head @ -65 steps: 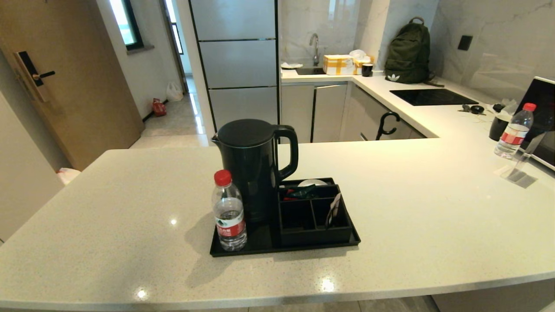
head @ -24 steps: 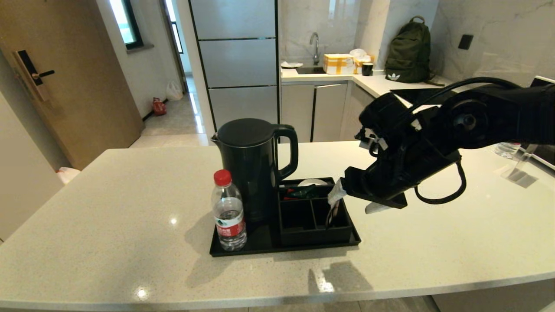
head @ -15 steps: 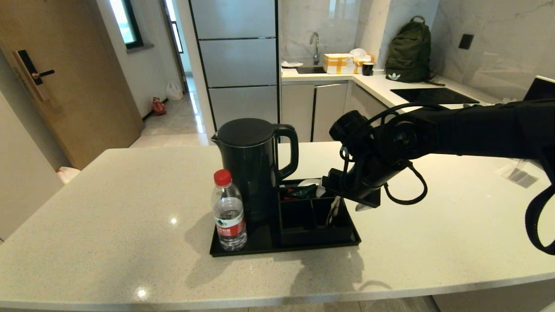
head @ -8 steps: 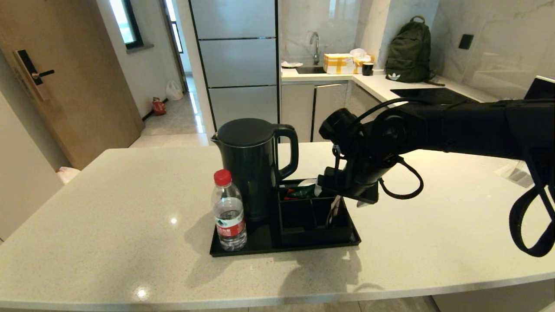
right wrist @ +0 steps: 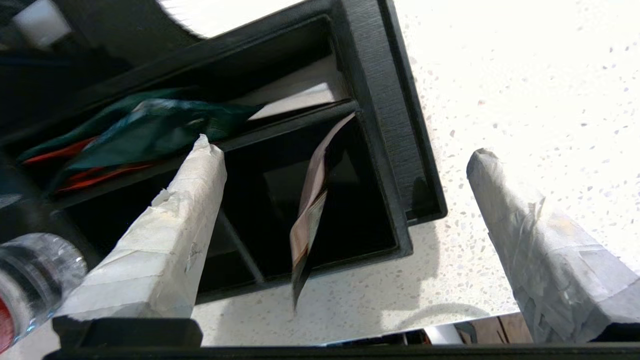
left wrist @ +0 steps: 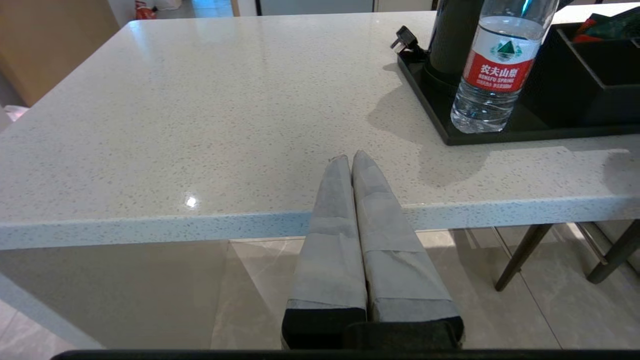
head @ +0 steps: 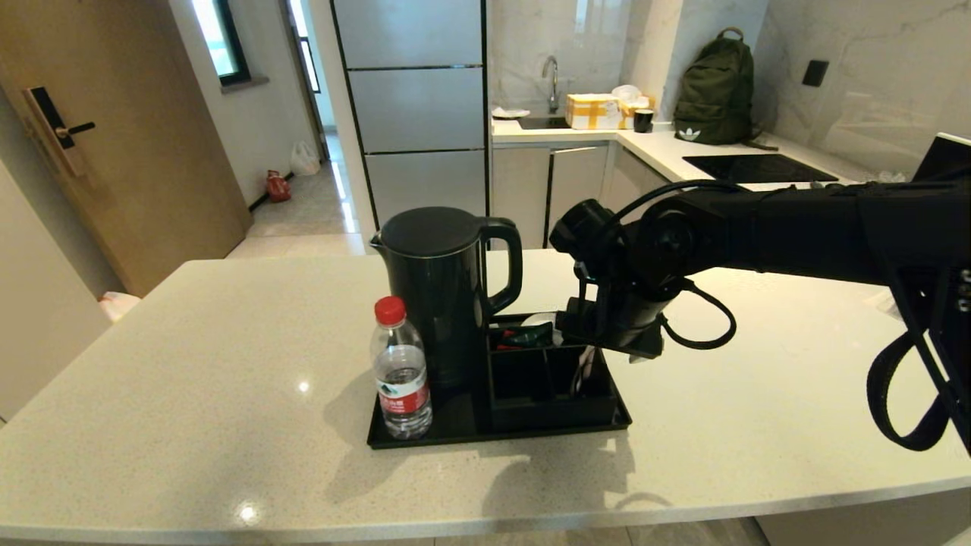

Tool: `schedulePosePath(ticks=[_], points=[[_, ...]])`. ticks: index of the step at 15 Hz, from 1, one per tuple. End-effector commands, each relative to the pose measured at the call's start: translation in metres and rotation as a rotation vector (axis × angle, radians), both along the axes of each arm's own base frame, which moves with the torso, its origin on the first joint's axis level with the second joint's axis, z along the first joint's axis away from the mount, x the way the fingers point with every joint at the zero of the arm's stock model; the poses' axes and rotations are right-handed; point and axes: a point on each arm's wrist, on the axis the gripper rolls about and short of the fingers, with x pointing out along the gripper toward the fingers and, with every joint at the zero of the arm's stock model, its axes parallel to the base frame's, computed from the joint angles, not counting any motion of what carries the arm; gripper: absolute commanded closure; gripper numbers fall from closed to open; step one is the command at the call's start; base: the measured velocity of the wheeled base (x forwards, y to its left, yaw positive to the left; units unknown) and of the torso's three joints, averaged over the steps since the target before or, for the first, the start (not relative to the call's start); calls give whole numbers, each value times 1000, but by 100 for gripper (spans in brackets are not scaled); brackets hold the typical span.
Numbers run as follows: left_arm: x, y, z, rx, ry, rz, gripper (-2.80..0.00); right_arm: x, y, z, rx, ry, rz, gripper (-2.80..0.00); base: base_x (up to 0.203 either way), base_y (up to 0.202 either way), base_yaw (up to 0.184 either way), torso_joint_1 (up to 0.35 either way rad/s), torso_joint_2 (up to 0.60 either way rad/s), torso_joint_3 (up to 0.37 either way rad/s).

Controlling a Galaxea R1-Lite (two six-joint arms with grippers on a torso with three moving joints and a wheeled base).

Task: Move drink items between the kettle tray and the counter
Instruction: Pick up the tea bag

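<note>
The water bottle (head: 400,379) (left wrist: 492,70) stands upright on the front left corner of the kettle tray (head: 455,434) (left wrist: 429,107). The beige sachet (head: 584,368) (right wrist: 311,200) stands on edge in the front right compartment of the black box (head: 550,413). My right gripper (head: 599,345) (right wrist: 341,151) hovers open just above the sachet without touching it. One finger is over the divider by the green packet, the other over the counter (head: 227,341) (right wrist: 500,75) beyond the tray. My left gripper (left wrist: 350,156) is shut and empty at the counter's front edge.
The tall black kettle (head: 440,288) stands on the tray behind the bottle. Red and green packets (head: 527,335) (right wrist: 140,125) fill a rear compartment of the box. A white saucer (head: 542,318) lies behind the box.
My right arm came in from the right and has edged left over the box, with its open fingers now straddling the sachet. Bottle, sachet and left gripper have not moved.
</note>
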Motion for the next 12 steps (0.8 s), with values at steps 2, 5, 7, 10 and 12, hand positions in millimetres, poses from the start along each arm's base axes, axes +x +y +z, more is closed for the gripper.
schedulePosePath(ticks=[2, 5, 7, 10, 12], points=[[0, 0, 0, 0, 0, 0, 0, -2, 2, -1, -5, 6, 3, -280, 0, 0, 0, 0, 0, 0], [0, 0, 0, 0, 0, 0, 0, -5, 5, -1, -10, 4, 10, -280, 0, 0, 0, 0, 0, 0], [0, 0, 0, 0, 0, 0, 0, -7, 7, -1, -17, 1, 14, -280, 0, 0, 0, 0, 0, 0], [0, 0, 0, 0, 1, 0, 0, -13, 16, -4, -43, 1, 32, -280, 0, 0, 0, 0, 0, 0], [0, 0, 0, 0, 1, 0, 0, -14, 19, -6, -68, -4, 26, -280, 0, 0, 0, 0, 0, 0]])
